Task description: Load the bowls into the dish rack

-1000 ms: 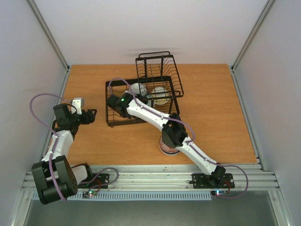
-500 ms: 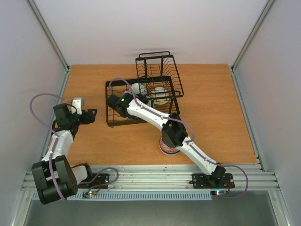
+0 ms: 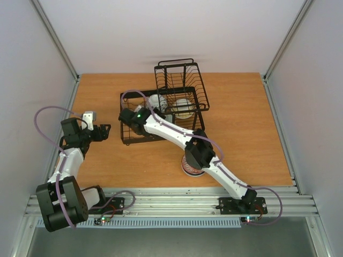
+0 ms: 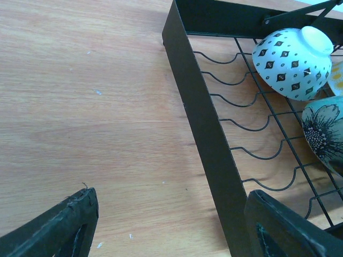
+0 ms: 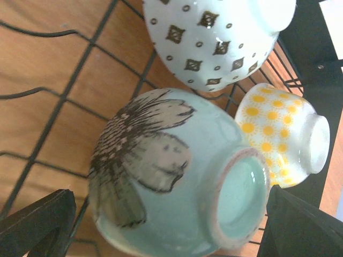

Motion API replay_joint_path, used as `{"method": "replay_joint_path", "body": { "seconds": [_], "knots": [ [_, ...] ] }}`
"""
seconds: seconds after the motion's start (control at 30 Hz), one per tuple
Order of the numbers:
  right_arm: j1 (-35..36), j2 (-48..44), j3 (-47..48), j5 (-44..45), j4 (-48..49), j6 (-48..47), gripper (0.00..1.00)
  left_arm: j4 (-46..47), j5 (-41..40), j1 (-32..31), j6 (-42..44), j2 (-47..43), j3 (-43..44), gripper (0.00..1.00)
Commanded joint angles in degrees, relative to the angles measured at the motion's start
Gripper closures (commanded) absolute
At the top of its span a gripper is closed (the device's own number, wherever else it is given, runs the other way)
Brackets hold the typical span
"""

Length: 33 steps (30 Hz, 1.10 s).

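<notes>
Flowered bowl (image 5: 171,176) inside spread right hand (image 5: 171,222)

A: Surface?
B: Orange-brown wooden table (image 3: 252,123). A black wire dish rack (image 3: 140,140) stands on it, left of centre.
A: Anything else?
B: One bowl (image 3: 188,171) near the front edge, partly hidden.

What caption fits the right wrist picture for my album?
Open right gripper straddling a green flower bowl, beside a diamond-patterned bowl and a yellow-dotted bowl, upside down in the dish rack.
</notes>
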Motion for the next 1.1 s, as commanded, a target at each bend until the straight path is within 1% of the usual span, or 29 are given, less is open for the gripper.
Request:
{"method": "replay_joint_path", "body": {
  "seconds": [0.0,0.1,0.17,0.27,0.33,0.37,0.47,0.53,0.57,0.67,0.77,0.87,0.93,1.07],
  "knots": [
    [3.2,-5.4,-2.5,-2.2,1.7,-1.3,0.01,2.0,0.5,0.4,0.5,0.0,1.7,0.24],
    [5.0,-9.7,-7.0,-1.8,5.5,-1.6,0.01,2.1,0.2,0.4,0.5,-0.2,1.7,0.24],
    [6.6,-13.8,-11.8,-1.7,9.4,-2.0,0.01,2.1,0.2,0.4,0.5,-0.2,1.6,0.24],
    [9.3,-22.5,-21.5,-2.4,16.7,-2.2,0.02,2.2,0.1,0.3,0.5,-0.2,1.6,0.24],
    [11.5,-28.1,-28.7,-3.3,21.4,-1.8,0.04,2.1,0.1,0.4,0.5,-0.2,1.5,0.24],
    [12.2,-31.1,-32.4,-3.8,23.0,-0.9,0.08,2.1,0.2,0.4,0.5,-0.2,1.5,0.24],
    [13.7,-40.0,-43.1,-5.5,26.7,2.7,0.24,1.9,0.5,0.4,0.5,-0.3,1.5,0.24],
    [14.4,-46.4,-51.7,-6.8,28.7,5.9,0.38,1.9,0.8,0.4,0.5,-0.5,1.4,0.24],
    [14.7,-49.8,-55.4,-7.1,29.3,7.9,0.42,1.7,1.1,0.4,0.5,-0.7,1.3,0.24],
    [14.7,-60.1,-65.2,-6.3,28.3,15.4,0.47,1.6,1.8,0.5,0.4,-1.3,1.2,0.24],
    [13.9,-67.8,-71.4,-4.2,21.3,25.4,0.48,1.3,3.3,0.4,0.5,-1.7,1.0,0.24],
    [11.8,-73.1,-76.6,-4.8,15.3,32.0,0.52,0.9,6.1,0.4,1.1,-1.4,1.1,0.24],
    [9.2,-75.4,-79.9,-7.0,13.3,34.6,0.54,0.6,7.7,0.4,1.4,-1.1,1.2,0.24],
    [4.3,-79.0,-85.6,-12.0,13.4,35.2,0.58,-0.1,9.4,0.4,2.1,-0.6,1.4,0.24]
  ]
}}
